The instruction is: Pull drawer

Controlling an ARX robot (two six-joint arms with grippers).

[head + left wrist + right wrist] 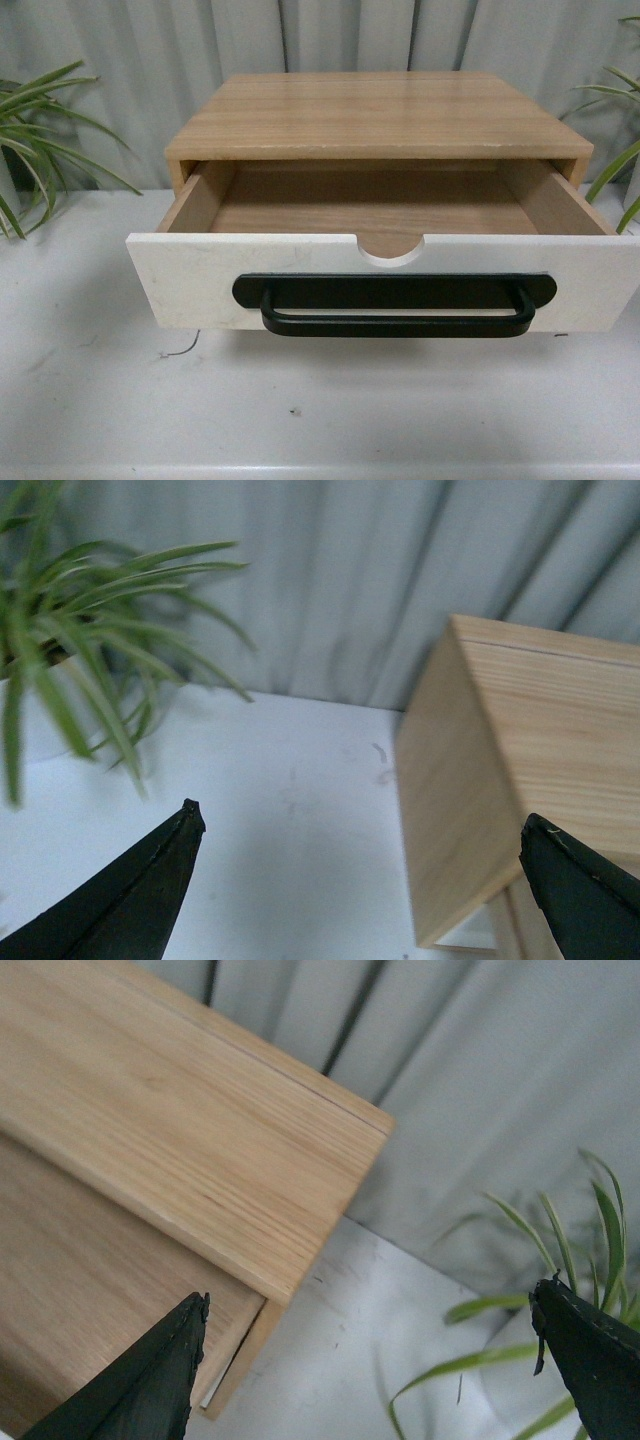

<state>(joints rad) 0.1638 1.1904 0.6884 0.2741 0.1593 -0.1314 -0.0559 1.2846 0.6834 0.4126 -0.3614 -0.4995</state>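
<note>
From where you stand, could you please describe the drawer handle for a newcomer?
A wood cabinet sits on the white table between two plants. Its white-fronted drawer is pulled out. The handle is the only black part: a long bar below the half-round notch.

Saw a wooden case (520,770) ahead of the left gripper (360,813), toward its inner side, with plain light grain on top and flank. Found a striped green plant (90,630) ahead toward the outer side, in a white pot (25,735), well apart from the wooden case. Made out a white table (290,830) beneath and ahead of that gripper, with faint scuffs (380,765) just beside the wooden case. Noted a grey pleated curtain (330,580) farthest off, behind it all. From the right gripper (372,1290), met the wooden case below and inward, and a second plant (607,1235) ahead and outward, near the curtain.
</note>
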